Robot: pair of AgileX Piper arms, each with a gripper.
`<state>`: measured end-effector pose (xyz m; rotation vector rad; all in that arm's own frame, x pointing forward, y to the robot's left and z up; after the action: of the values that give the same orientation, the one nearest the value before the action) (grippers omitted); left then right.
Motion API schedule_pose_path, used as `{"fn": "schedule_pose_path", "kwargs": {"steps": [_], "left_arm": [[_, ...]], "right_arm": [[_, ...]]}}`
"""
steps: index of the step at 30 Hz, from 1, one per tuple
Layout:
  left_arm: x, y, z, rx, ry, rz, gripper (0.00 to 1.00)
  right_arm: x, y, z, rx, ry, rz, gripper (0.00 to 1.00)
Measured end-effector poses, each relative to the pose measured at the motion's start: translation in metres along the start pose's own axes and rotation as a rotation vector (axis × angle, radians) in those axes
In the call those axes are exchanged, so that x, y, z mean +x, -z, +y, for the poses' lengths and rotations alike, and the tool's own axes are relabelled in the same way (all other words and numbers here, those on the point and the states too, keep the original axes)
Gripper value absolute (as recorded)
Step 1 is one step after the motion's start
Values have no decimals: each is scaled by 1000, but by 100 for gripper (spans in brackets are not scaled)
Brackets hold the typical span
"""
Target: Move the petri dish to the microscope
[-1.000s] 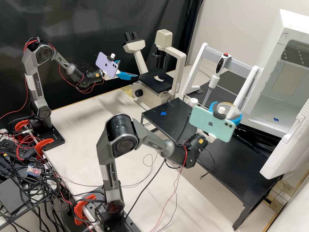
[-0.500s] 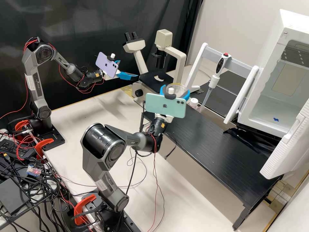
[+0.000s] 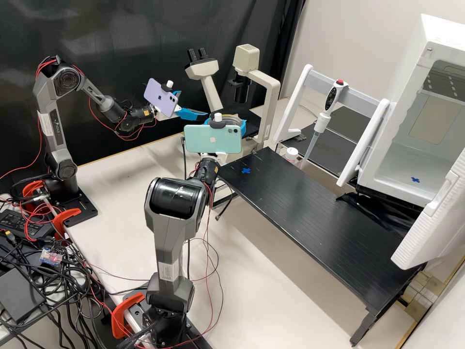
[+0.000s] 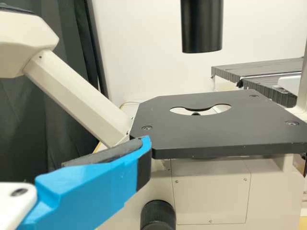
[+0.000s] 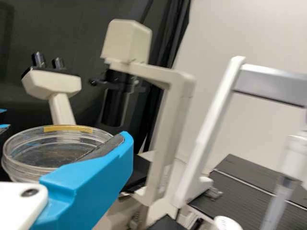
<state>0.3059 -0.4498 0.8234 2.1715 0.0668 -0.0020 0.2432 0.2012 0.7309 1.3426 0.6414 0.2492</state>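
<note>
High view, right arm: the near arm (image 3: 169, 208) reaches up and away from the near edge, with a teal phone (image 3: 213, 139) mounted behind its gripper.
Black platform: low, to the right of that arm, a blue cross (image 3: 246, 170) on its far-left end.
Right gripper: the blue fingers of the right gripper (image 3: 226, 122) are spread to the dish's width and clamped on its two sides. In the right wrist view, one padded finger (image 5: 91, 175) lies along the dish wall.
Petri dish: clear and round, a yellow strip on its rim, the petri dish (image 3: 231, 118) sits in that grip on the near side of the microscope, apart from the stage.
Left gripper: farther back and to the left, the left gripper (image 3: 193, 104) has its fingers well apart, with nothing between them, beside a purple phone (image 3: 161, 98).
Microscope: beyond both grippers, the microscope (image 3: 272, 99) stands with its black stage (image 4: 216, 136) uncovered in the left wrist view, crescent cut-out in plain sight.
Hidden: in the high view the teal phone covers part of the right gripper and the dish's near side; the dish and gripper cover much of the stage.
Cut off: one finger of each gripper runs out of its own wrist view.
Hard to tell: how wide the gap is between dish and stage.
</note>
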Motion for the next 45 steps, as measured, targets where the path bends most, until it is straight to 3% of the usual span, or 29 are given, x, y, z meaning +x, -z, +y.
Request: {"fn": "schedule_pose_path", "kwargs": {"steps": [6,13,16,21,24,45], "left_arm": [[0,0,0,0,0,0,100],[0,0,0,0,0,0,100],[0,0,0,0,0,0,100],[0,0,0,0,0,0,100],[0,0,0,0,0,0,100],[0,0,0,0,0,0,100]], "right_arm": [[31,9,-19,-39,49,-18,0],[66,7,-28,-53,46,-70,0],[79,6,-33,-43,63,-87,0],[103,2,-46,-64,106,-105,0],[114,-1,-53,-50,138,-129,0],[185,-21,-85,41,161,-210,0]]}}
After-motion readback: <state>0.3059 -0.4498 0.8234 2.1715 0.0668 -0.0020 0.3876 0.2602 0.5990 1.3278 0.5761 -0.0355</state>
